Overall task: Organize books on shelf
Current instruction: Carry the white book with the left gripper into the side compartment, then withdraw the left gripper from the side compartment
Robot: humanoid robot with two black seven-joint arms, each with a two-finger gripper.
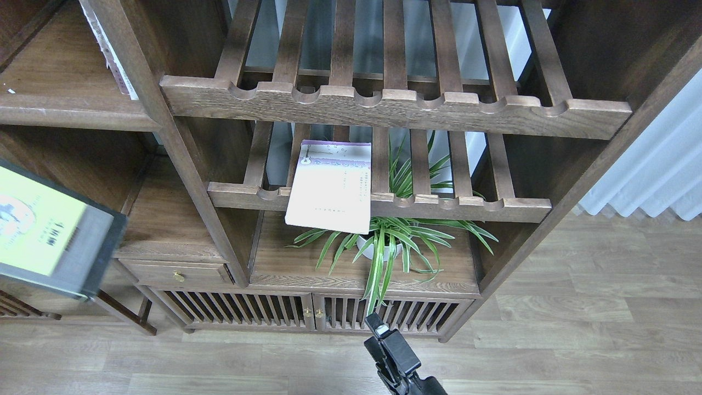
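Observation:
The black-grey book with the yellow front panel (49, 236) hangs in the air at the far left, cut off by the frame edge. My left gripper is out of view there. The pale lavender-white book (332, 186) lies on the lower slatted rack (466, 206), its front end overhanging the rail. A book with pale page edges and a reddish cover (112, 55) stands at the right end of the solid dark-brown shelf (71, 112) at the upper left. My right gripper (377, 327) is low at the bottom centre, apart from all books; its fingers cannot be told apart.
An upper slatted rack (395, 107) juts out above the lavender book. A potted spider plant (384, 241) stands on the board below. A small drawer (175, 271) and slatted cabinet doors (307, 312) sit at the bottom. A pale curtain (658, 170) hangs at right.

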